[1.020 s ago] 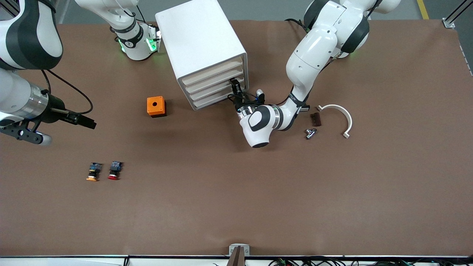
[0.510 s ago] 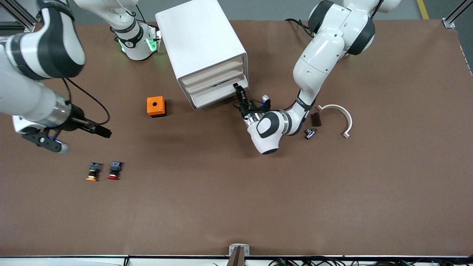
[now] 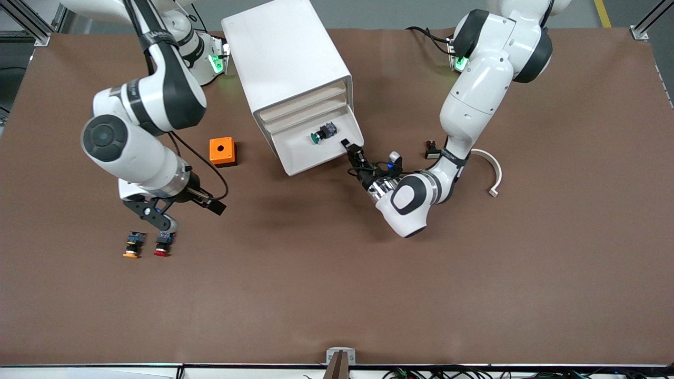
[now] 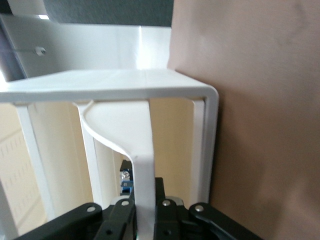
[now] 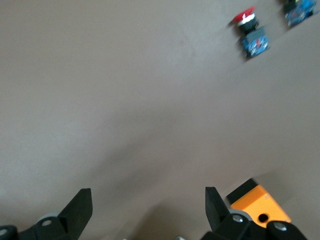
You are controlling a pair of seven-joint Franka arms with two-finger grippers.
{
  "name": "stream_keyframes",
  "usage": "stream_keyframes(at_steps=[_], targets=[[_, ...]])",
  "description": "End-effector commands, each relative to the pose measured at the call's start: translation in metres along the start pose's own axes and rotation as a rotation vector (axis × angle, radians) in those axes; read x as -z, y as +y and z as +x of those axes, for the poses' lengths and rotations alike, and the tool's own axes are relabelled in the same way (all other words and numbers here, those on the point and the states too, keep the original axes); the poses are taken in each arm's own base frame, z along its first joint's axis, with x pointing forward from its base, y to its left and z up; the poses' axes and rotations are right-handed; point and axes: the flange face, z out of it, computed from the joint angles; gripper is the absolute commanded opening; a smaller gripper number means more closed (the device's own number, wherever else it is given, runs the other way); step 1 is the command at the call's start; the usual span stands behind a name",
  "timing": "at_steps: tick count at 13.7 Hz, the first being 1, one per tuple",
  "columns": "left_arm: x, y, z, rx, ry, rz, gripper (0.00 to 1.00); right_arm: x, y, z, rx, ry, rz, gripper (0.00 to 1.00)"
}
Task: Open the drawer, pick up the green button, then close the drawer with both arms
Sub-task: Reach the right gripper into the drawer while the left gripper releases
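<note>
The right gripper, fingers spread and empty, has swung in from the table's edge to hang over bare tabletop between the orange box and the red button; open room lies toward the cabinet. The drawer now stands pulled out, baring the green button inside; the left gripper is clenched on its front edge, so taking looks next.
</note>
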Motion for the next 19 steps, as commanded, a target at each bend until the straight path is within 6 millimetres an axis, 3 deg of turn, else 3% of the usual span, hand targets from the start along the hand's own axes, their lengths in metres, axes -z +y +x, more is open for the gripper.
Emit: stream_keyframes(at_steps=[1,4,5,6,8,9,13,15,17,19], targets=[[0.028,-0.001,-0.004,-0.007,-0.084,-0.019,0.14,-0.008,-0.031,-0.031,-0.048,0.005,0.006,1.0],[0.042,0.001,-0.003,-0.008,-0.121,-0.04,0.17,-0.023,-0.061,-0.071,-0.093,0.009,0.011,1.0],[0.044,0.0,-0.004,-0.012,-0.127,-0.049,0.22,-0.029,-0.069,-0.085,-0.099,0.007,0.006,1.0],[0.045,-0.001,-0.004,-0.016,-0.131,-0.052,0.37,-0.038,-0.08,-0.102,-0.117,0.005,0.001,1.0],[0.05,-0.003,-0.005,-0.022,-0.142,-0.061,0.87,-0.058,-0.096,-0.132,-0.162,0.005,-0.01,1.0],[0.056,-0.006,-0.008,-0.032,-0.162,-0.084,1.0,-0.068,-0.103,-0.148,-0.179,0.006,-0.014,1.0],[0.091,-0.033,-0.024,-0.286,-0.201,-0.146,1.0,-0.087,-0.122,-0.204,-0.208,0.013,-0.042,1.0],[0.105,-0.044,-0.026,-0.407,-0.206,-0.174,1.0,-0.1,-0.123,-0.221,-0.239,0.012,-0.066,1.0],[0.119,-0.058,-0.024,-0.53,-0.205,-0.202,1.0,-0.116,-0.123,-0.252,-0.266,0.014,-0.08,1.0],[0.133,-0.089,-0.024,-0.709,-0.168,-0.256,1.0,-0.121,-0.127,-0.275,-0.296,0.02,-0.067,1.0]])
